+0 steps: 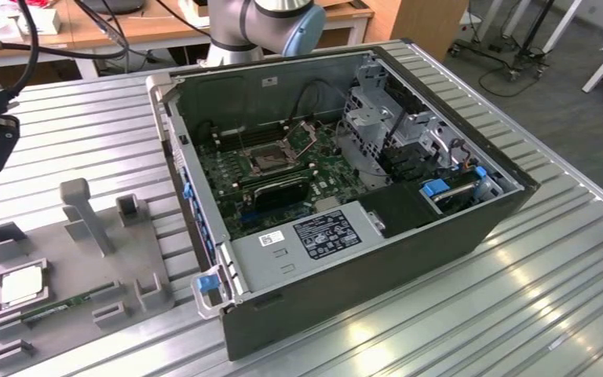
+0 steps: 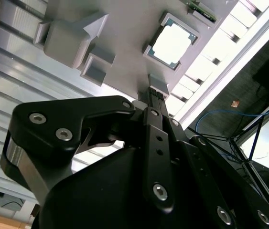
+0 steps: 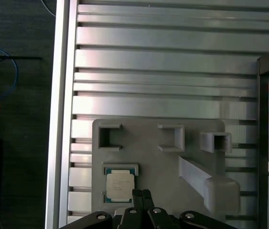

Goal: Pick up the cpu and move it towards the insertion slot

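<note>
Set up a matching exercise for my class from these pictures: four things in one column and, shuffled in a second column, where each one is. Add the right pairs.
Things
1. cpu
2. insertion slot
3. memory stick
4. end effector

Places
A. on the motherboard inside the open computer case
B. in a square recess of the grey holder plate
C. in the air near the holder plate, holding nothing
D. lying lengthwise on the holder plate, next to the square chip

Pairs: 1-B, 2-A, 3-D, 4-C
</note>
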